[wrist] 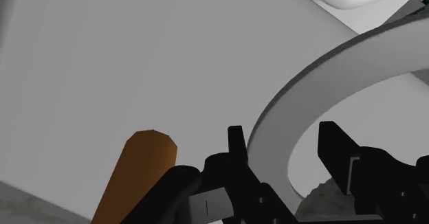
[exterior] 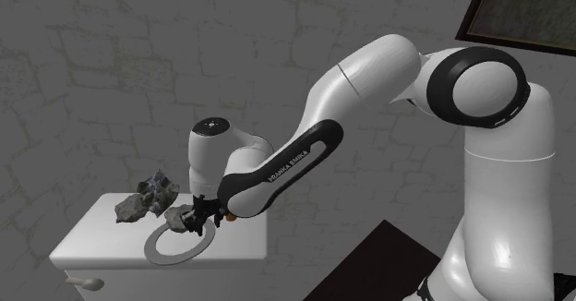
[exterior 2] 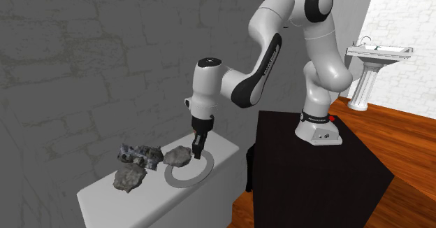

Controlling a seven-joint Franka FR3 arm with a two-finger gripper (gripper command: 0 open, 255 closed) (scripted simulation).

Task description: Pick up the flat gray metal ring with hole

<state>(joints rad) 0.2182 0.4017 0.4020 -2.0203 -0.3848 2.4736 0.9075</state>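
1. The pincer points down at a white flat-topped unit, with its fingertips at the level of the top surface.
2. In the wrist view the pincer has its two black fingers parted a little wider than the ring's band. It grips nothing.
3. The flat gray ring lies on the white top directly under the pincer. Its band passes through the gap between the fingers.
4. One finger stands at the band's outer edge, touching it or nearly so. The other stands over the hole, apart from the inner edge.
5. In the shoulder view the pincer meets the ring at the part of the rim nearest the arm. The rest of the ring extends away from the pincer.
6. In the second exterior view the ring lies flat.
7. An orange-brown cylinder lies just beside the pincer, outside the ring.
8. Gray rocks lie on the same top. One rock sits just beside the pincer at the ring's rim. Whether it touches the ring cannot be told.
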